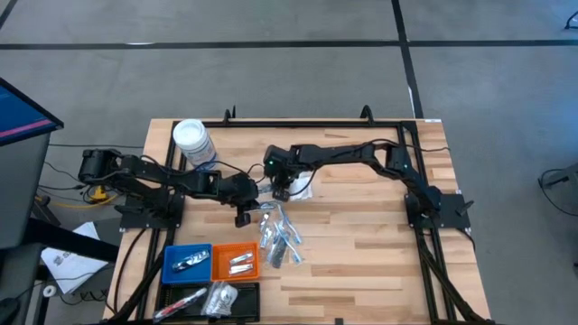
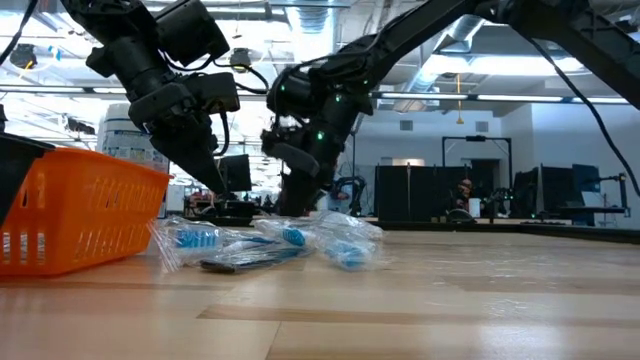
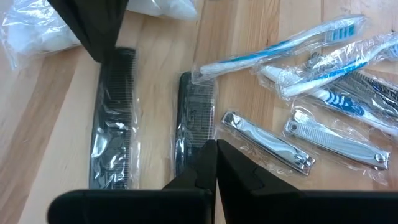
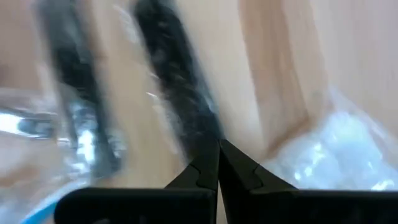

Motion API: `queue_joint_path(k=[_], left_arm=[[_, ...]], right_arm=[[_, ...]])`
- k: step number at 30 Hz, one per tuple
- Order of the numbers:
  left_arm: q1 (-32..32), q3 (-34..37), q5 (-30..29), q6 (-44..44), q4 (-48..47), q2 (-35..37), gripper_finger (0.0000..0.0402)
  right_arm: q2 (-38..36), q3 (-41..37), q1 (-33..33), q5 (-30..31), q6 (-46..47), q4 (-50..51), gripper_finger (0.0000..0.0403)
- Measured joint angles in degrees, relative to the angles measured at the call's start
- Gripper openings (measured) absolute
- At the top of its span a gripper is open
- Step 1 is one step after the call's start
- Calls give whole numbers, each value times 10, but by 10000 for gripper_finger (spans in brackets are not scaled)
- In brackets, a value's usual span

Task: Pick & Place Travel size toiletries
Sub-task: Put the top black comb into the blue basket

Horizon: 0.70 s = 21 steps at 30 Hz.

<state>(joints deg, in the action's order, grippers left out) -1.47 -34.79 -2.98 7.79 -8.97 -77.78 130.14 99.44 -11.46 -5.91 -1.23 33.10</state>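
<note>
I see both arms reaching to the middle of the wooden surface (image 1: 361,244), where the travel toiletries (image 1: 278,236) lie in a loose pile in their clear wrappers. I take this pile as my landmark. The left gripper (image 1: 242,217) hangs just beside the pile, on the side toward the white-lidded jar (image 1: 191,142), and its jaws are pressed together with nothing between them. The right gripper (image 1: 282,192) is at the far edge of the pile, near a white packet (image 1: 301,189), and its jaws are also pressed together and hold nothing. In the left wrist view I see two black combs (image 3: 114,124) lying side by side in wrappers, next to them two silvery nail clippers (image 3: 267,142), and beyond these some blue and white toothbrushes (image 3: 280,48). The tip of the left gripper (image 3: 215,163) is over the end of the second comb. Toward the near edge of the surface from the pile stand the blue tray (image 1: 187,264), the orange tray (image 1: 237,262) and the black tray (image 1: 208,301), each with small items already inside.
</note>
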Motion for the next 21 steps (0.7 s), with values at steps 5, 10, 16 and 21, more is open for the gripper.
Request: queue_joint_path(k=[5,10,16,21], left_arm=[[0,0,0,0,0,0,2],[0,0,0,1,0,0,2],[0,0,0,1,0,0,2],[0,0,0,1,0,0,2]], right_arm=[[-6,1,21,-3,-18,-22,0],[-8,1,19,1,-23,-24,0],[-8,1,3,34,-9,-17,6],[-6,1,-5,36,-19,-5,42]])
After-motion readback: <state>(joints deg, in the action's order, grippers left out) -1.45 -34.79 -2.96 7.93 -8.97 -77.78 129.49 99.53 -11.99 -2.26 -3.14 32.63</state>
